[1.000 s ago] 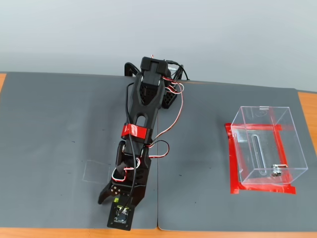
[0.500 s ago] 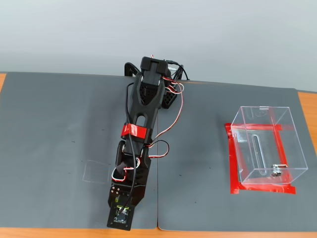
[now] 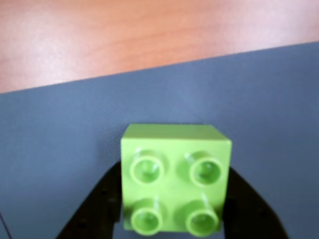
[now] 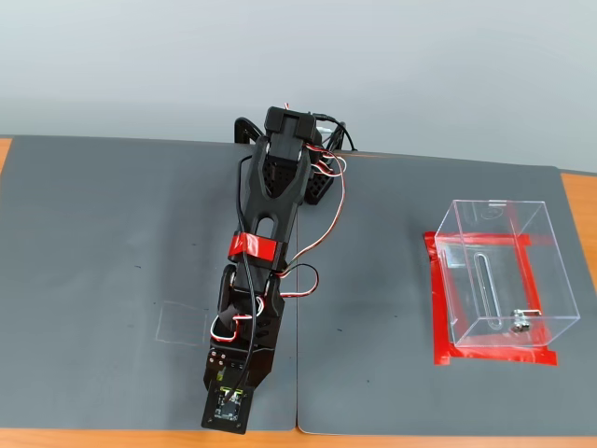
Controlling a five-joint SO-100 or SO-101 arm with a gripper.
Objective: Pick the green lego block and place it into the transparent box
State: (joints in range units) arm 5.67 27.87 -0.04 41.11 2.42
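Claw point(image 3: 172, 219) clamps green lego block point(image 3: 175, 178) on both sides — transparent box point(image 4: 504, 276) holds no block.

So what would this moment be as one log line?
stage: grasp | hand: shut on green lego block | transparent box: empty, off right in fixed view

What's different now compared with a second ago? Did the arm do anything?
The jaws closed: one was splayed out to the left in the fixed view a second ago and is now tucked in. In the wrist view they sit against both sides of the green lego block. The arm and transparent box stayed put.
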